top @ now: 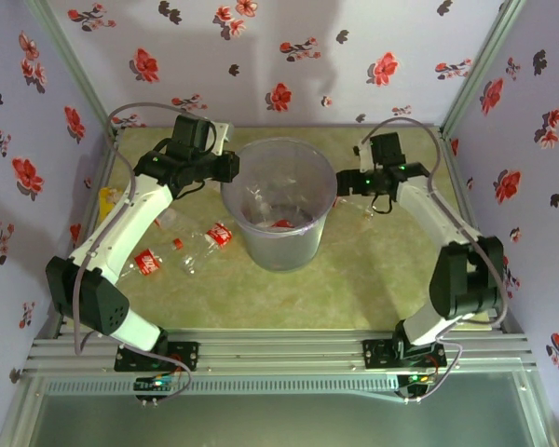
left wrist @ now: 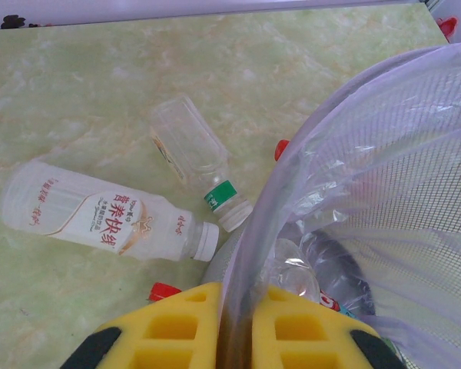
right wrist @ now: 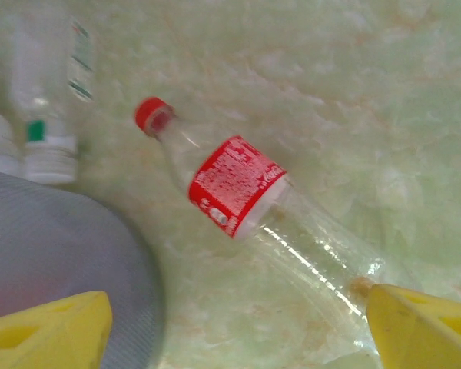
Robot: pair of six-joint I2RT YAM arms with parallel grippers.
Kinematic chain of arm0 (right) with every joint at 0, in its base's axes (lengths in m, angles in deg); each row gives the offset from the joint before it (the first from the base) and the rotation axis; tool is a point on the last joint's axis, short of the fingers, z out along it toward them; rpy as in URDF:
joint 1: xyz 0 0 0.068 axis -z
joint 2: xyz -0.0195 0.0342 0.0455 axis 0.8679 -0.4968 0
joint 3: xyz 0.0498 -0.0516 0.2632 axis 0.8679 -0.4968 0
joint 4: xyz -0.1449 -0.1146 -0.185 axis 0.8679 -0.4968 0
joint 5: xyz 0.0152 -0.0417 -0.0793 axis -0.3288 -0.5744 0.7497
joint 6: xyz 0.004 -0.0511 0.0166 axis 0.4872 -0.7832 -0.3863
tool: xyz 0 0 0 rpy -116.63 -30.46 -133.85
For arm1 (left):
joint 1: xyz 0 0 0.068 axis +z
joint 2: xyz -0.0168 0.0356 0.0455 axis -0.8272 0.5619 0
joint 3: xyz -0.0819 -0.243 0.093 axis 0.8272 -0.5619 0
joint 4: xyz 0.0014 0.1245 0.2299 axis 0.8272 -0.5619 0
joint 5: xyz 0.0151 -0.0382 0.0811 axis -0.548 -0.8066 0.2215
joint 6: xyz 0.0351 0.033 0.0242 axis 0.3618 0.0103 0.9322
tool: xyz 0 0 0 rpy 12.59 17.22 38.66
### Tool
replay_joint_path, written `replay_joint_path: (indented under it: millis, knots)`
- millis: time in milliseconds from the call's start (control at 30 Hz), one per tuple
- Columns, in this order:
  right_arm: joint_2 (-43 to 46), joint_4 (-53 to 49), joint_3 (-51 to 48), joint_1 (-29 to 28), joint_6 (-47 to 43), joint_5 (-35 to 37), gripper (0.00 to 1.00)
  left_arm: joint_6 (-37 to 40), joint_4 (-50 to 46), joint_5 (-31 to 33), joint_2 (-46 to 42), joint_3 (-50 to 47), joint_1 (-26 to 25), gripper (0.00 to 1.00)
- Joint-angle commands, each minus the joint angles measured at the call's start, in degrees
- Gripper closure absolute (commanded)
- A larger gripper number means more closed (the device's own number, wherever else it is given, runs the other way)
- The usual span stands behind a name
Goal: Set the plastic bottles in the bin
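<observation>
Two grippers at the round translucent grey-lilac plastic bin (left wrist: 415, 169)
Left gripper (left wrist: 237, 323) narrow, clamped on the bin's rim; right gripper (right wrist: 234, 327) wide beside the bin, over a clear red-labelled bottle (right wrist: 234, 184), script blurred; outside the bin, a white-capped bottle (left wrist: 100, 215) reads 营养快线.
</observation>
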Motion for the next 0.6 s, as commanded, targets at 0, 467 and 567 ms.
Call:
replay_joint_path:
  millis: [0, 467, 567]
  knots:
    - [-4.36, 1.73, 0.99, -2.94, -4.34, 3.12, 0.08, 0.35, 1.56, 1.26, -0.83, -1.00, 0.33, 1.00]
    - [-17.55, 3.43, 8.50, -6.53, -8.30, 9.53, 0.01, 0.77, 1.43, 1.29, -0.93, -1.00, 0.29, 1.00]
    - [-19.95, 2.66, 10.00, -6.61, -8.46, 9.68, 0.01, 0.73, 1.41, 1.31, -0.69, -0.99, 0.27, 1.00]
